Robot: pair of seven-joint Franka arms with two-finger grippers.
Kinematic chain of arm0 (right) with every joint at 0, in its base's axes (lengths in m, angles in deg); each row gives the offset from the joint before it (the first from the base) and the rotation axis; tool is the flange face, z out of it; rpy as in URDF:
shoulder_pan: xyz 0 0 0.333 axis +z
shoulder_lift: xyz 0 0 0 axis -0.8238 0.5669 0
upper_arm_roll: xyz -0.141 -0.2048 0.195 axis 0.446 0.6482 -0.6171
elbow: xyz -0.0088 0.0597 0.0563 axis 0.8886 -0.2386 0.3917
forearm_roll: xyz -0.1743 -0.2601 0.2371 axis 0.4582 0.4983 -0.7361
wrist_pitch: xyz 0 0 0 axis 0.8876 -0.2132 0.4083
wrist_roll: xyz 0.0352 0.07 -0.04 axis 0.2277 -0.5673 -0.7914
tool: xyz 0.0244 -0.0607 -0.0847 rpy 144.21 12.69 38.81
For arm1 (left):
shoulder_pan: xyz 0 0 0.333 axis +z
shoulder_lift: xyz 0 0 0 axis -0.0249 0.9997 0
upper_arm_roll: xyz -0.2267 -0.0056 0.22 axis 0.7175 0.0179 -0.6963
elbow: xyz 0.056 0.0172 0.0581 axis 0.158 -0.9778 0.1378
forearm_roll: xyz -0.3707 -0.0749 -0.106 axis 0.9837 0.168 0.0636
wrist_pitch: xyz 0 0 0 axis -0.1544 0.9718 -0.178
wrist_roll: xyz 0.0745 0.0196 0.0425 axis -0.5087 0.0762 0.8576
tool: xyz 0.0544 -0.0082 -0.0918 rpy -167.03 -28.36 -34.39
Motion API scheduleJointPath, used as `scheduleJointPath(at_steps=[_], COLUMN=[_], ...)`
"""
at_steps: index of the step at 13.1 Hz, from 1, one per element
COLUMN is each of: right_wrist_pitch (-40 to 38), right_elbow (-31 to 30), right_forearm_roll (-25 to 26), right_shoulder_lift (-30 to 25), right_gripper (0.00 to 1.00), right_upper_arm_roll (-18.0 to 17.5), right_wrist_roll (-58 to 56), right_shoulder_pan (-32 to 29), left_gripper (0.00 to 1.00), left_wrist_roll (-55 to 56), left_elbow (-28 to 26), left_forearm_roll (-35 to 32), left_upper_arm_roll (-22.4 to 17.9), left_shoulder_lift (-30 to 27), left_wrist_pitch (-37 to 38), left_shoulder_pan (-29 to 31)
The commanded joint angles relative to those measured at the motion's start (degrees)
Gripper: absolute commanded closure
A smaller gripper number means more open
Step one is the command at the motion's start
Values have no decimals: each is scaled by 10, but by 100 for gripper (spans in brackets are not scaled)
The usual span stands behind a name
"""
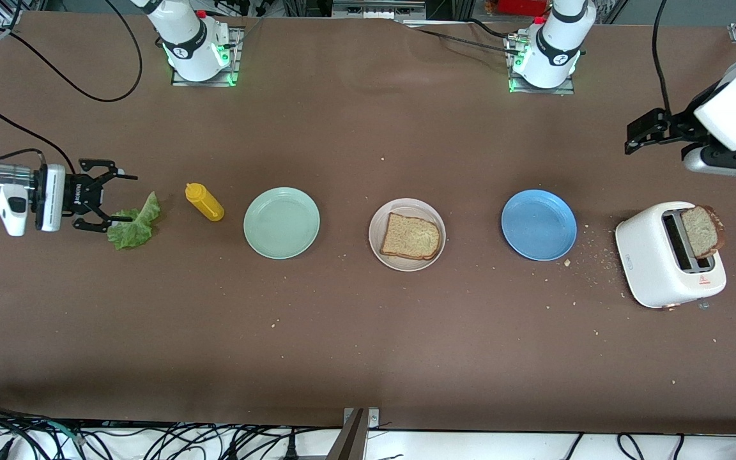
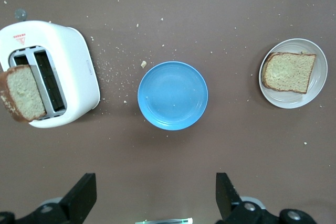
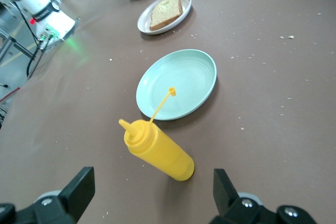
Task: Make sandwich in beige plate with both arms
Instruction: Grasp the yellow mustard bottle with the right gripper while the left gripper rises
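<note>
Spreading wide and brown under everything: the worktop point(image 1: 368, 332), dotted with crumbs point(image 1: 591, 255) thickest between the toaster and the blue plate.

Sitting at the left arm's end of the worktop: a white toaster point(image 1: 665, 259), with one slice of brown bread point(image 1: 700, 231) sticking up out of a slot and leaning over the toaster's edge.

Lying in a row along the worktop, running from the toaster toward the right arm's end: a blue plate point(image 1: 539, 225), bare; then the beige plate point(image 1: 407, 234), holding a single slice of toast point(image 1: 411, 236) lying flat, no lettuce or second slice on it yet; then a mint-green plate point(image 1: 282, 223), also bare.

Lying on its side beside the mint-green plate, toward the right arm's end: a yellow squeeze bottle point(image 1: 204, 201), cap hanging loose on its strap in the right wrist view.

Lying just beside the bottle, nearest the right arm's end: a ruffled green lettuce leaf point(image 1: 135, 223).

Hovering at the lettuce: the right end effector point(image 1: 112, 198), fingers spread apart, still well above the leaf, nothing clamped.

Hanging in the air over the worktop's end, near the toaster: the left end effector point(image 1: 637, 135), fingers likewise apart and holding nothing, looking down on toaster, blue plate and beige plate.
</note>
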State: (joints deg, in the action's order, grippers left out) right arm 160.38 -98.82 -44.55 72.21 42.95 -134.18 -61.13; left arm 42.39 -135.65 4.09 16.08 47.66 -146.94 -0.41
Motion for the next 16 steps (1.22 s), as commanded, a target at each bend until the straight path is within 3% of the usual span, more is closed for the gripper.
scheduleJointPath(at_steps=[1, 8, 16], right_wrist_pitch=[-3, -67, -79], right_elbow=[-15, -15, -12], right_forearm_roll=[-56, -129, -175], right_shoulder_lift=[47, 161, 212], right_gripper=[0, 0, 0], right_upper_arm_roll=[-3, -7, -22], right_wrist_roll=[-100, -252, -342], right_shoulder_pan=[-22, -31, -27], left_gripper=[0, 0, 0], left_wrist_roll=[-1, 5, 6], left_elbow=[-19, -3, 0], left_forearm_roll=[13, 13, 13], left_upper_arm_roll=[-3, 13, 9], left_shoulder_lift=[-20, -22, -24], left_wrist_pitch=[-5, -1, -1], left_shoulder_pan=[-5, -6, 5])
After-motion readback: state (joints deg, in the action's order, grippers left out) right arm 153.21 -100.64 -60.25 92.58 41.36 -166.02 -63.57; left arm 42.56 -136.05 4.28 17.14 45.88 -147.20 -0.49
